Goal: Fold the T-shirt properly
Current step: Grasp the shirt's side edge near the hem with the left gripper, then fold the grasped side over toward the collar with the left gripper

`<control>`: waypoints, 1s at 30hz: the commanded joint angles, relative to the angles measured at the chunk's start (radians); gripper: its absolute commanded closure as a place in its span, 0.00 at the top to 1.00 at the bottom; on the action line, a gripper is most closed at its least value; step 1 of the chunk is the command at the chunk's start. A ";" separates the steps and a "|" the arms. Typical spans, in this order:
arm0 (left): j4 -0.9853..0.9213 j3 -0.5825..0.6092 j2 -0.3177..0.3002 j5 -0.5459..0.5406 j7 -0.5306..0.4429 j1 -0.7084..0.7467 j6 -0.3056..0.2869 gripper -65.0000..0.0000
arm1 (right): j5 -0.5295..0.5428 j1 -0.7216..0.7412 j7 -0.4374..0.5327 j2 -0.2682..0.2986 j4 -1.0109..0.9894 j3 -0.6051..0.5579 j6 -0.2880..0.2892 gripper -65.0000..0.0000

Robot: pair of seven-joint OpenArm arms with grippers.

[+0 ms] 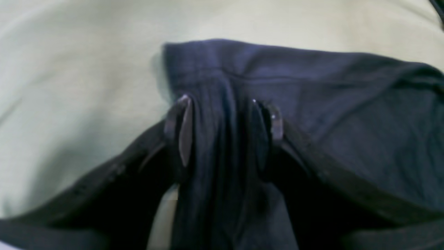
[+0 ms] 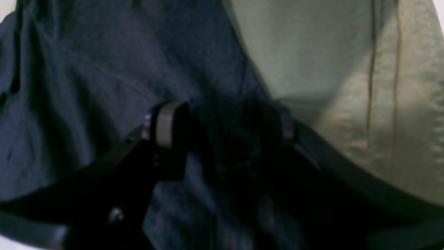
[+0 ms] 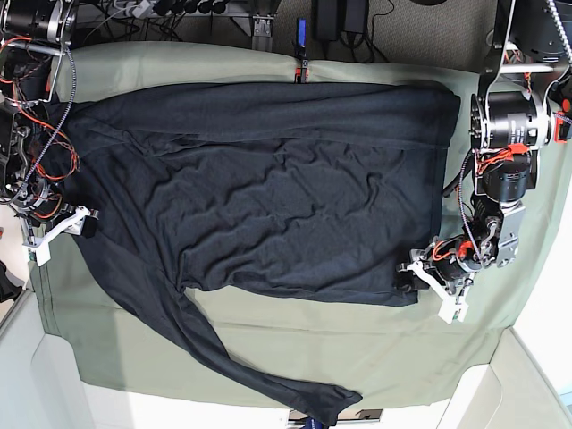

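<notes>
T-shirt point(image 3: 268, 197) lies spread flat on olive-green cloth sheet point(image 3: 268, 340), one long sleeve trailing off toward sheet's near edge.

My left gripper point(image 1: 225, 118) closing on bunched hem corner, fabric pleated between jaws. My right gripper point(image 2: 222, 125) part open over dark fold at shirt's opposite end, shoulder side.

Judgement: thin knit, light, limp, wrinkles readily, will sag and drag between grips. Hemmed edges look like the firmest hold. Lift both ends evenly, else the body slides askew.
</notes>
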 commanded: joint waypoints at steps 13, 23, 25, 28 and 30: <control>0.020 -0.001 -0.018 -0.011 -0.041 -0.030 -0.053 0.00 | -0.041 0.011 -0.004 0.008 0.003 0.002 -0.004 0.00; 0.114 -0.001 -0.024 -0.024 0.019 -0.009 -0.053 0.00 | -0.061 0.004 -0.013 0.013 0.085 0.011 -0.003 0.00; 0.156 -0.001 -0.037 -0.051 0.041 0.023 -0.053 0.00 | -0.061 -0.008 -0.028 0.013 0.140 0.016 -0.003 0.00; 0.253 -0.001 -0.071 -0.074 0.046 0.093 -0.053 0.00 | -0.061 -0.014 -0.085 0.014 0.211 0.018 -0.003 0.00; 0.347 -0.001 -0.100 -0.091 0.046 0.146 -0.053 0.00 | -0.060 -0.019 -0.098 0.018 0.236 0.018 -0.003 0.00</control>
